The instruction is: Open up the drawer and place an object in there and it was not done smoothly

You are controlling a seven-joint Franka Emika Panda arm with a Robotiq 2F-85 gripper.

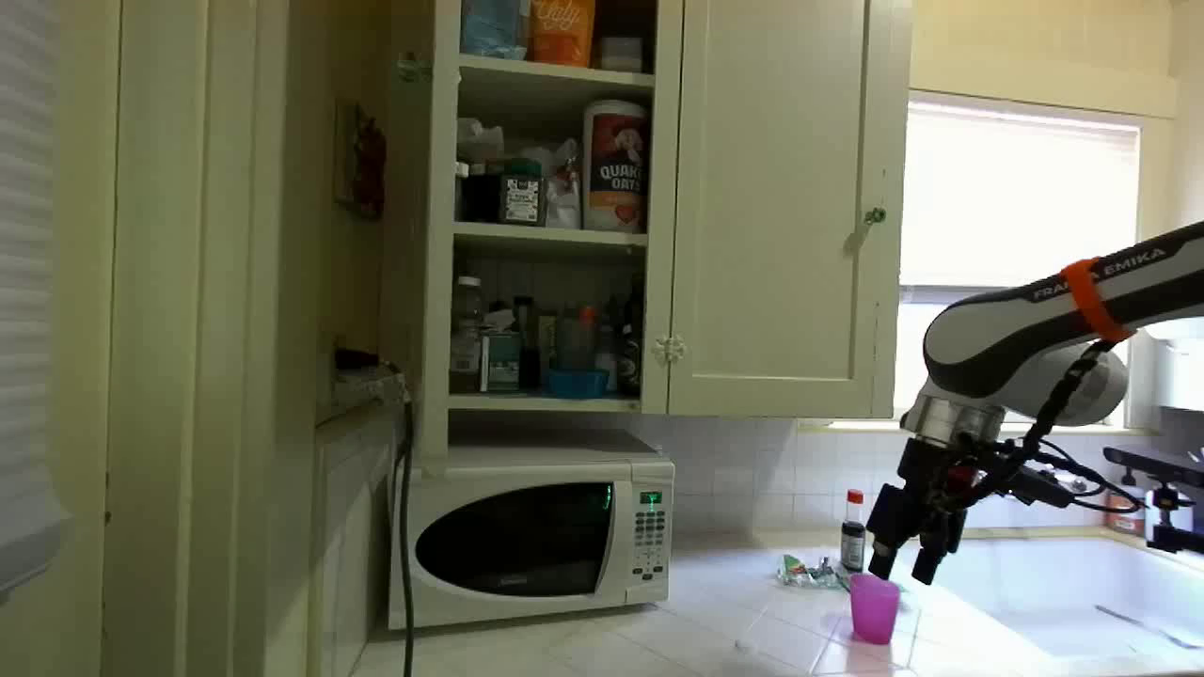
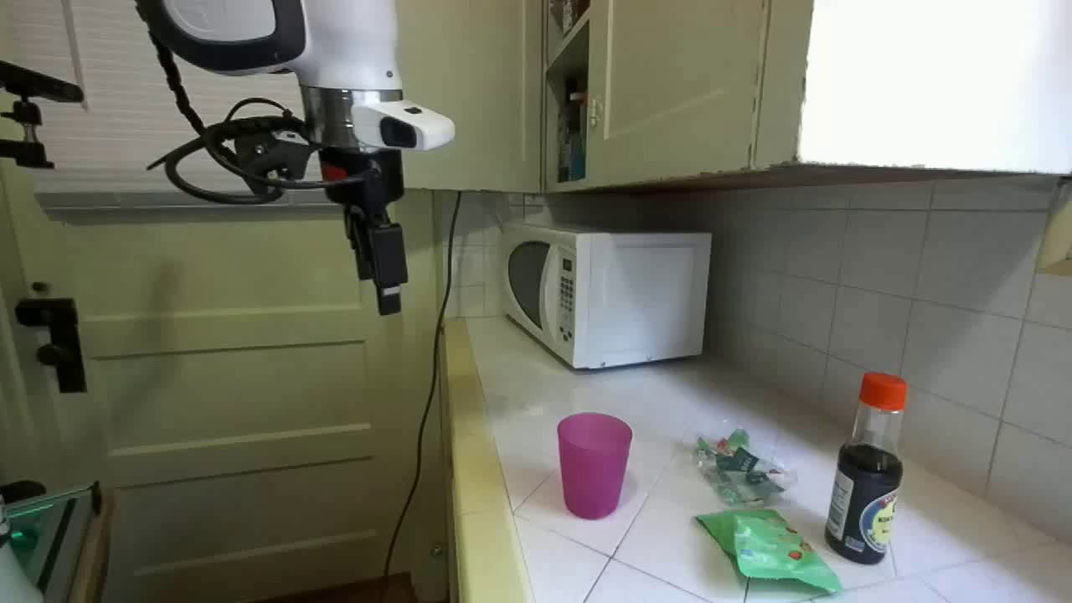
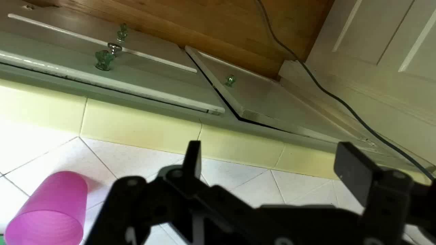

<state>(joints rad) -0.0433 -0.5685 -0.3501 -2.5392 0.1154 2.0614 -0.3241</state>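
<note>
As the Robotiq gripper [image 3: 272, 163] hangs spread wide, I see magenta plastic cup [image 1: 874, 611] upright on tiled counter [image 1: 705, 597], lower right in an exterior view; cream cabinet door [image 1: 771, 207] shut, upper right.

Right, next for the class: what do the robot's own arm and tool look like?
The arm is rounded, white and black, with pale lettering that includes EMIKA, and an orange band around it. Past a silver collar comes a black, blocky, two-fingered tool, with black cables looping alongside.
</note>
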